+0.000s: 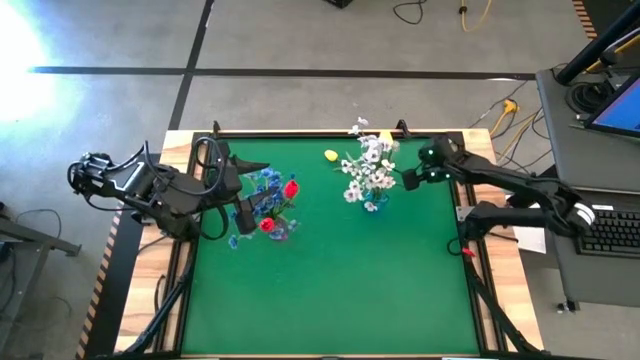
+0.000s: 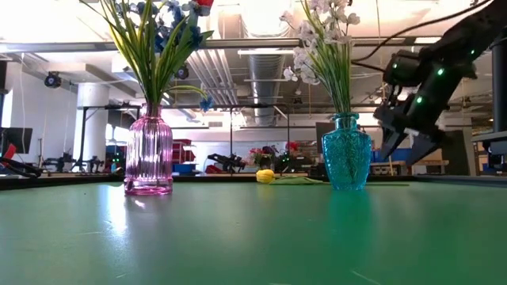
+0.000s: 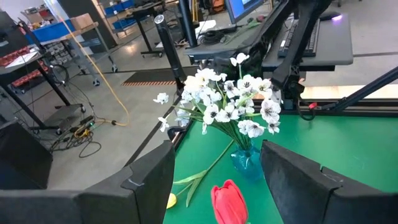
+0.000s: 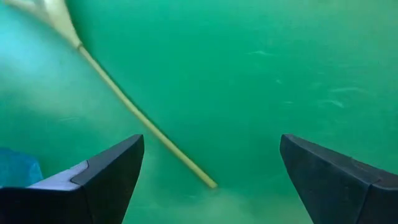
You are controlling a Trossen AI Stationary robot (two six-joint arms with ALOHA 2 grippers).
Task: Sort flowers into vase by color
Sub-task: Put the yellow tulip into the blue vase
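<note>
A pink vase (image 2: 149,154) at the left holds blue flowers (image 1: 262,185) and red flowers (image 1: 291,187). A blue vase (image 2: 346,150) holds white flowers (image 1: 368,172). A yellow flower (image 1: 330,155) lies flat on the green mat near the far edge. My left gripper (image 1: 258,188) hovers open and high beside the pink vase's blooms, with a red bud (image 3: 229,202) in the gap between its fingers, untouched. My right gripper (image 1: 408,178) stands open, slanting down, just right of the blue vase. Its fingers straddle the yellow flower's stem (image 4: 143,124) from above without touching it.
The green mat (image 1: 330,290) lies bare toward the near edge. The blue vase's wall (image 4: 15,165) stands close beside my right gripper's fingers. Beyond the table's right edge a side desk (image 1: 600,200) carries a keyboard and a screen.
</note>
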